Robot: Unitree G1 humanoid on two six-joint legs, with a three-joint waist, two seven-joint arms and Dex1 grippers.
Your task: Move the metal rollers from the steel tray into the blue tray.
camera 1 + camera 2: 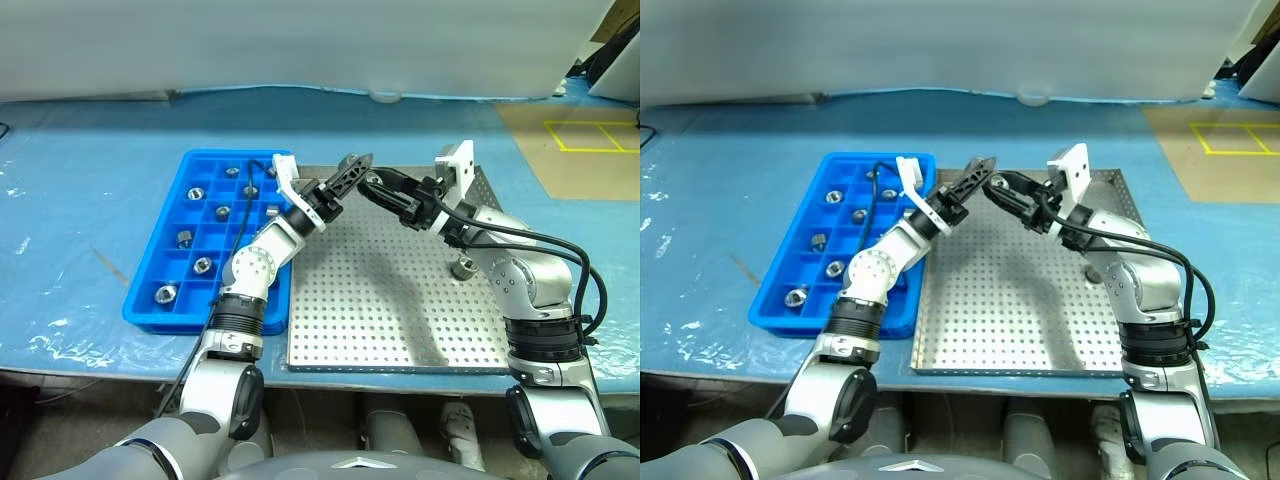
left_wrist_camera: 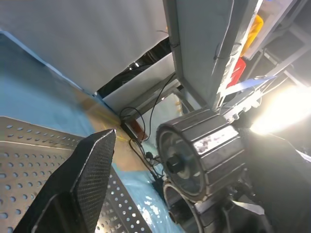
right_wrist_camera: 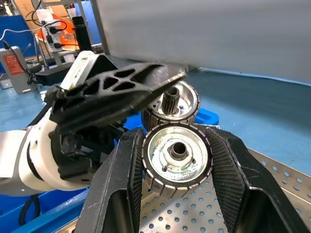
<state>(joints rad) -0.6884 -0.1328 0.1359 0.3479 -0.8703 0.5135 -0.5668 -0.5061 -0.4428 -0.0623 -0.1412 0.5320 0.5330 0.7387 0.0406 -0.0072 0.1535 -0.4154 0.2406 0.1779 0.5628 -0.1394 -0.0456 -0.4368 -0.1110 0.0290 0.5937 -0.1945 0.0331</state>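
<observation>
My right gripper (image 3: 176, 141) is shut on a metal roller (image 3: 177, 154), held in the air over the back left part of the steel tray (image 1: 400, 320). A second roller (image 3: 176, 101) shows just behind the held one; whether it is gripped too I cannot tell. My left gripper (image 1: 358, 170) is open, its fingers (image 2: 87, 179) standing on either side of these rollers (image 2: 199, 155). One roller (image 1: 463, 267) lies on the steel tray near my right arm. The blue tray (image 1: 150, 315) sits left of the steel tray with several rollers (image 1: 203, 265) in its compartments.
Both trays rest on a table under a blue sheet (image 1: 80, 200). A white panel runs along the table's back. Beyond the back right corner lies a brown surface with a yellow tape square (image 1: 590, 135). The steel tray's front rim is close to the table edge.
</observation>
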